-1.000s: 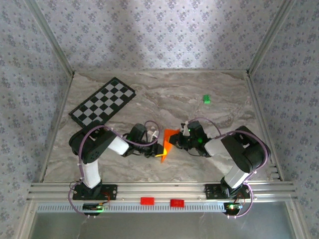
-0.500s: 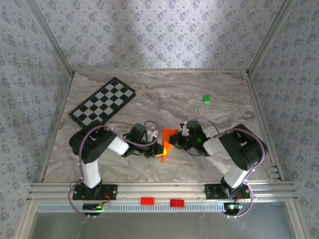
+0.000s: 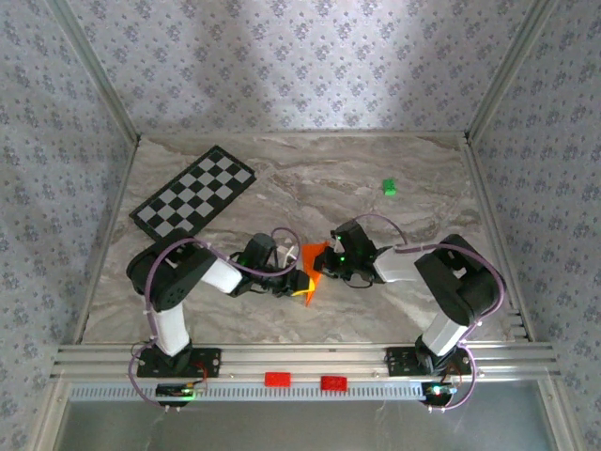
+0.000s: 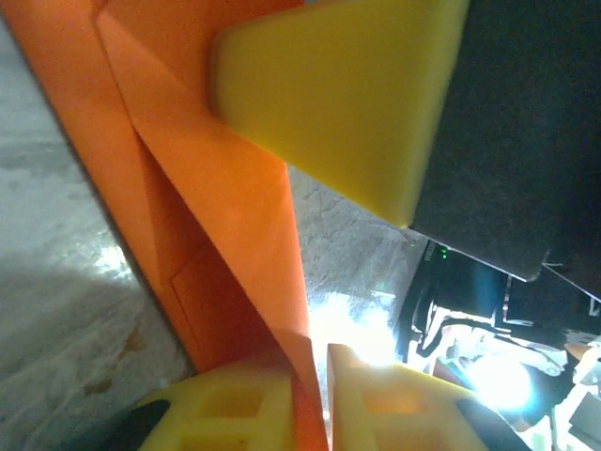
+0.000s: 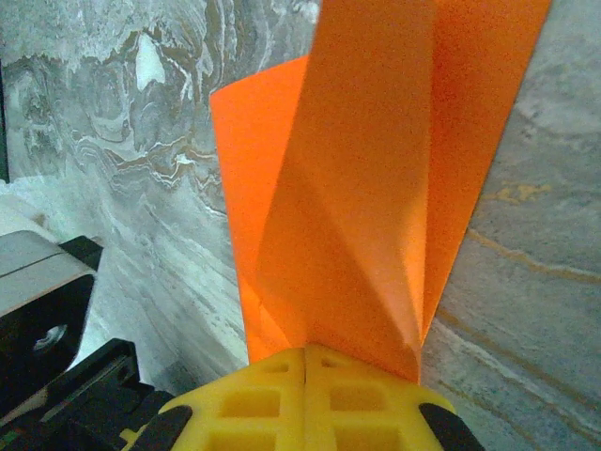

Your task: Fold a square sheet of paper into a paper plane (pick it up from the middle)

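Right gripper (image 5: 306, 357), 3 o'clock of bright orange folded paper (image 5: 357, 188), fingers pressed together on it. Left gripper (image 4: 315, 381), 9 o'clock, pinch seems loose: paper may slip, skewing crease.

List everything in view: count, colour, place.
paper: 1, orange, folded, mid-table between the two grippers
board: 1, black-and-white checkered, far left of the table
block: 1, green, far right of the table
red pieces: 2, red, on the near rail between the arm bases
table: 1, grey-beige marble pattern
walls: 3, grey floral pattern, left, back and right
left gripper: 1, yellow fingers, paper between them
right gripper: 1, yellow fingers, shut on the paper
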Robot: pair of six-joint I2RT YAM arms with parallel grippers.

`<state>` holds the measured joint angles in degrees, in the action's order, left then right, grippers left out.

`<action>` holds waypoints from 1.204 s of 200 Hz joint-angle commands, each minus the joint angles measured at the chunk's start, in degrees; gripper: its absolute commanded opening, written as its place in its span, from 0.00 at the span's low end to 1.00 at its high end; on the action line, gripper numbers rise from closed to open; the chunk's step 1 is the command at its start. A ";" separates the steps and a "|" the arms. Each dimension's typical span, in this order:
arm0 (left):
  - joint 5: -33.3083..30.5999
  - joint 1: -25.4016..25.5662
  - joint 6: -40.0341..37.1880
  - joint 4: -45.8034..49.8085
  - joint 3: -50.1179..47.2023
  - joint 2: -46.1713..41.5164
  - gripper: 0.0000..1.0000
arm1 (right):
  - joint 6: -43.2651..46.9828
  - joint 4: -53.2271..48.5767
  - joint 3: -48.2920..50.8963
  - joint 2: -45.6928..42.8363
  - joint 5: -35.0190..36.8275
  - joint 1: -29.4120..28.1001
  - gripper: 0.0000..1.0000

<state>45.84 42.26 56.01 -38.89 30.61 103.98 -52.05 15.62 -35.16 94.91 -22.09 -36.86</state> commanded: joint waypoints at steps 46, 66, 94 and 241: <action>-5.77 2.81 -7.05 16.39 -0.28 -3.83 0.06 | 0.47 -9.06 1.15 3.08 4.41 0.08 0.05; -5.00 3.40 -7.35 16.30 -0.27 -4.23 0.04 | 0.49 -10.01 0.73 3.55 5.06 -0.20 0.05; -5.33 3.63 -7.44 17.44 -0.59 -6.29 0.16 | 0.46 -10.92 0.46 3.61 5.55 -0.32 0.05; -5.26 2.61 -9.95 26.41 12.08 -9.79 0.01 | 0.29 -11.44 -1.03 4.67 4.97 -0.94 0.04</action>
<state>36.82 44.38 47.77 -12.62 40.10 91.42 -52.03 12.82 -37.56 95.98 -21.63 -37.45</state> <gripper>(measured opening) 0.050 0.050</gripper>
